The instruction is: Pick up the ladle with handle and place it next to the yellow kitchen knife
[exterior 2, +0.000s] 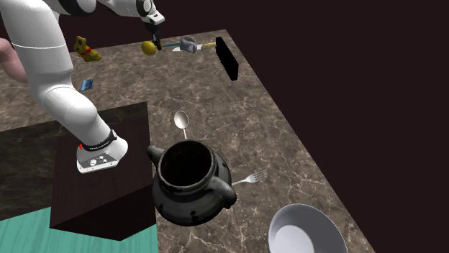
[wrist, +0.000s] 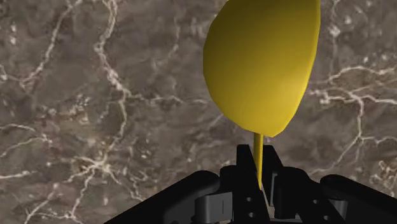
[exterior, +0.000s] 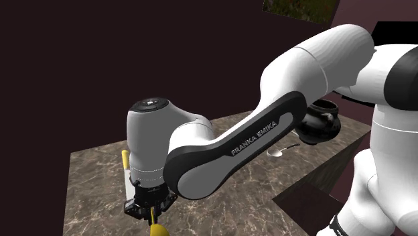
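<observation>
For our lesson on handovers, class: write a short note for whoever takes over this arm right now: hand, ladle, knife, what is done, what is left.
Hand: shut on the thin handle of the yellow ladle.
Knife: lying on the counter, close beside the hand.
Done: ladle grasped, now near the knife.
Left: set it down next to the knife, then let go.

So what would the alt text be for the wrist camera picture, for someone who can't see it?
A yellow ladle shows its rounded bowl just ahead of the robot's black hand, whose two fingers clasp its thin handle. Beyond lies a brown marble surface with white veins.
</observation>
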Tool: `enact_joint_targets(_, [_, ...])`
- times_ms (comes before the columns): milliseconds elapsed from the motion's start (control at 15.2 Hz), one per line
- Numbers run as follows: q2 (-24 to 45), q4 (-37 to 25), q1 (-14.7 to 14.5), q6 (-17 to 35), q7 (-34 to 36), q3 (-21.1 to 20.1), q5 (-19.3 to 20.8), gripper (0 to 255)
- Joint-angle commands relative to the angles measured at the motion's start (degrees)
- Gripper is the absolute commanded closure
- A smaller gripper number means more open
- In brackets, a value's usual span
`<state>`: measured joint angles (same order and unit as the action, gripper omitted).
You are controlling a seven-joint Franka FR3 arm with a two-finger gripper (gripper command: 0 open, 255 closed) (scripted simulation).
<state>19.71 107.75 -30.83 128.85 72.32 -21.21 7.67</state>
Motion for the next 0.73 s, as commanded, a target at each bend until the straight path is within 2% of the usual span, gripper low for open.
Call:
enact_joint_targets(0, [0.0, 0.0, 0.0, 0.0, 0.0, 0.0, 0.0, 255])
enact_joint_targets(132, [0.0, 0.0, 0.0, 0.0, 0.0, 0.0, 0.0, 255])
enact_joint_targets(198, [0.0, 0.0, 0.0, 0.0, 0.0, 0.0, 0.0, 0])
enact_joint_targets(528, [0.0, 0.0, 0.0, 0.0, 0.0, 0.0, 0.0, 0])
enact_joint_targets(660, [-2.1, -1.2, 0.4, -3.1, -0.7, -0.4, -1.0, 0])
